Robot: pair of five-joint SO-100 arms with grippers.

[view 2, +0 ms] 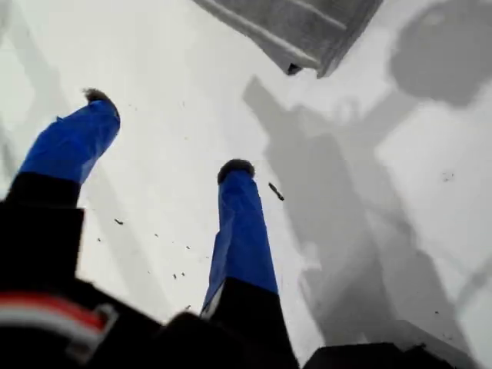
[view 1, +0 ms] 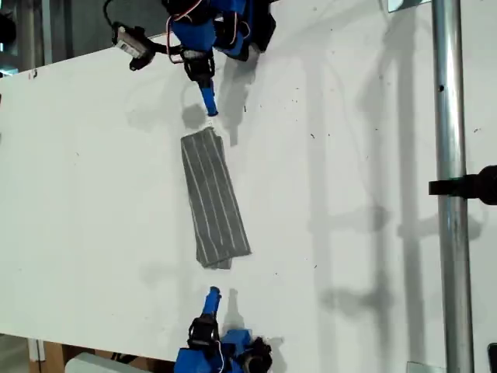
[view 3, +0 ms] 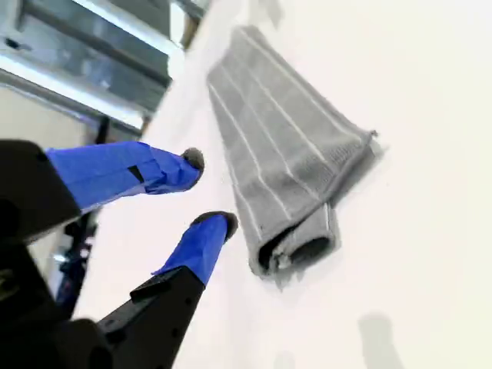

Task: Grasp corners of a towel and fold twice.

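Both jaws gape, empty; towel (view 1: 214, 200) lies folded, seemingly twice, between them.

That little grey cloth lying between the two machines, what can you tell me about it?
The towel is soft grey fabric with thin pale stripes running along its length. It lies folded into a long narrow strip on the white table, slightly slanted in the exterior view, between the two arms. My second wrist view shows one end with several loosely stacked layers. Neither gripper touches it; only the table does.
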